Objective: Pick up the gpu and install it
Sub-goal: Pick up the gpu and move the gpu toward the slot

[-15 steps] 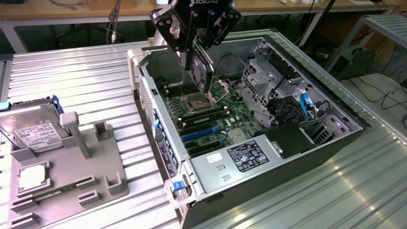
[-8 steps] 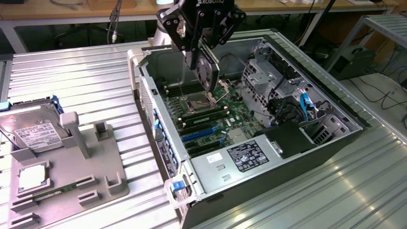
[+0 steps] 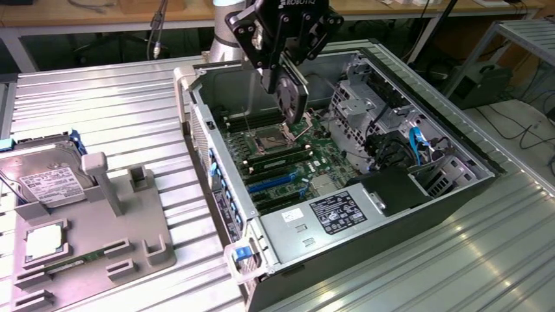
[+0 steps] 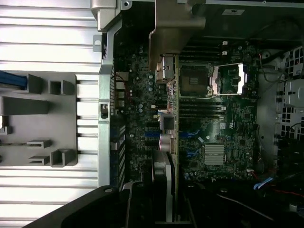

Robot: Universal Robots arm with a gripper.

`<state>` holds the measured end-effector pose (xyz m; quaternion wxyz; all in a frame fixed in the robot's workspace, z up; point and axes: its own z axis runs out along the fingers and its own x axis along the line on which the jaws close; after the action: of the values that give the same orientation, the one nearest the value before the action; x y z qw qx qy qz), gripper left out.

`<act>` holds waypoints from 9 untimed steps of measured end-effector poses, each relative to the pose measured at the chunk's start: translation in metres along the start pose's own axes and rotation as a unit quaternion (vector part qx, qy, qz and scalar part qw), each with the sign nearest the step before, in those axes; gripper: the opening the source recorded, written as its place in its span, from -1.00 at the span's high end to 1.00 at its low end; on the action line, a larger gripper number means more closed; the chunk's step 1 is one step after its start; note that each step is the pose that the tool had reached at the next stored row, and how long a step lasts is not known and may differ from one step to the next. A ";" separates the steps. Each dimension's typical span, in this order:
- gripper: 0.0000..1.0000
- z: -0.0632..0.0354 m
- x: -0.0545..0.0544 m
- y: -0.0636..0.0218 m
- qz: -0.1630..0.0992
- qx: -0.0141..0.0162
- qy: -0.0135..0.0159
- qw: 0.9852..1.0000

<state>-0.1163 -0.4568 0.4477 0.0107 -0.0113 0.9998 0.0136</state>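
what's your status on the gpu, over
gripper shut on gpu. gpu on edge above the motherboard inside the open case, not yet seated. blue cables lie apart, toward the exterior view's right.

Silver hard drive on grey holder, exterior view's left; square chip nearby; slatted metal table.

Ribbed metal tabletop; wooden bench behind, cables on floor
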 end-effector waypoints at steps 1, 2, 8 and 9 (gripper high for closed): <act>0.43 0.0001 -0.001 0.0000 0.000 0.000 0.000 1.000; 0.43 0.0001 -0.003 -0.0001 0.000 0.000 0.000 1.000; 0.43 0.0008 -0.020 -0.0005 0.000 0.000 0.000 1.000; 0.43 0.0008 -0.022 -0.0005 0.000 0.000 0.000 1.000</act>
<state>-0.0943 -0.4568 0.4473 0.0107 -0.0114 0.9998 0.0136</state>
